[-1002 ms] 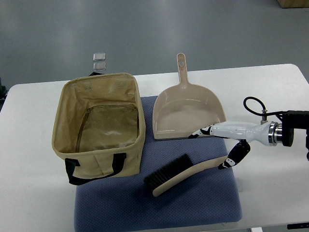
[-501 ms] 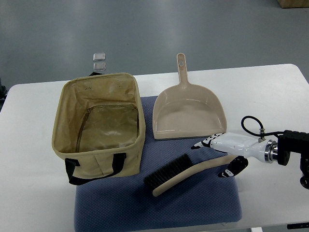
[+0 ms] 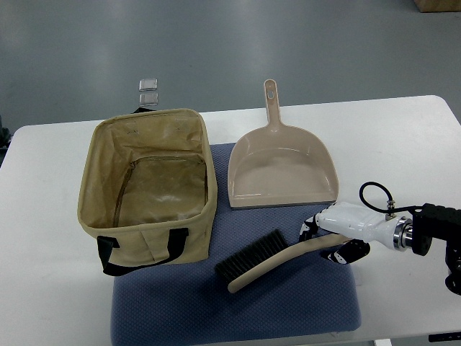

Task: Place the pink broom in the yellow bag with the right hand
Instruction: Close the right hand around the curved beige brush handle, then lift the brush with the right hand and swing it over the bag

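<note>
The pink broom [image 3: 277, 256], a hand brush with dark bristles and a beige-pink handle, lies on the blue mat [image 3: 288, 303] in front of the dustpan. My right hand [image 3: 328, 241] comes in from the right edge and sits over the handle's right end, with the fingers curled around it. The handle's tip is hidden under the palm. The yellow bag [image 3: 144, 241], an open tan fabric box with black straps, stands at the left with nothing visible inside. The left arm is not in view.
A beige-pink dustpan [image 3: 281, 169] lies behind the broom, its handle pointing away. The white table [image 3: 403, 137] carries everything. Two small clear pieces [image 3: 148, 90] lie on the floor beyond the bag.
My right hand has moved down and left onto the broom's handle end, and its fingers have curled from stretched out to wrapped around it. The broom has not moved.
</note>
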Available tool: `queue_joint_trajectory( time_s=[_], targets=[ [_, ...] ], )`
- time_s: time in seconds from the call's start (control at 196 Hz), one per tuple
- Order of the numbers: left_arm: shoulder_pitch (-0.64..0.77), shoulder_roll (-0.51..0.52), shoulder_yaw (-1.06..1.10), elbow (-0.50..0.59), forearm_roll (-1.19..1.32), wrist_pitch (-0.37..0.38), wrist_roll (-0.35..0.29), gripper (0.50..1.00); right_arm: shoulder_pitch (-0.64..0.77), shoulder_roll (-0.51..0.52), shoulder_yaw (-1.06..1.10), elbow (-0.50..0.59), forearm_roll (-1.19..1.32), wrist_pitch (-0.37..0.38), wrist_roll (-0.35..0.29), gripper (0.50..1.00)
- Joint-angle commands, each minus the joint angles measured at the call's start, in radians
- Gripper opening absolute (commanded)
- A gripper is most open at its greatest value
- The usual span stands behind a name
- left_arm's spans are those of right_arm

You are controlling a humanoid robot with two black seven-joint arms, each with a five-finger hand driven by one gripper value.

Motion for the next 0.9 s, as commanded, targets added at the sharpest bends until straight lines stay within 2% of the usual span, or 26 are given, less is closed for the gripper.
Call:
queue_joint_trajectory(
  time_s=[0.0, 0.041, 0.199, 0.384, 0.757, 0.895],
  targets=[
    [0.000, 0.000, 0.000, 0.000, -0.001, 0.000, -0.002, 1.000, -0.001, 0.002, 0.000, -0.004, -0.008, -0.004, -0.011, 0.537],
    [0.000, 0.000, 0.000, 0.000, 0.000, 0.000, 0.000, 1.000, -0.001, 0.002, 0.000, -0.004, -0.008, -0.007, -0.012, 0.500],
    [0.000, 0.000, 0.000, 0.000, 0.000, 0.000, 0.000, 1.000, 0.004, -0.004, 0.003, -0.004, -0.011, -0.013, -0.021, 0.500],
    [0.000, 0.000, 0.000, 0.000, -0.001, 0.000, -0.002, 1.000, 0.016, -0.016, 0.043, -0.005, -0.005, -0.070, -0.023, 0.500],
    [0.000, 0.000, 0.000, 0.000, -0.001, 0.000, 0.000, 1.000, 0.085, -0.119, 0.176, -0.030, 0.015, -0.139, -0.012, 0.500],
    [0.000, 0.000, 0.000, 0.000, 0.000, 0.000, -0.002, 1.000, 0.119, -0.140, 0.228, -0.044, 0.076, -0.140, -0.014, 0.500]
  ],
)
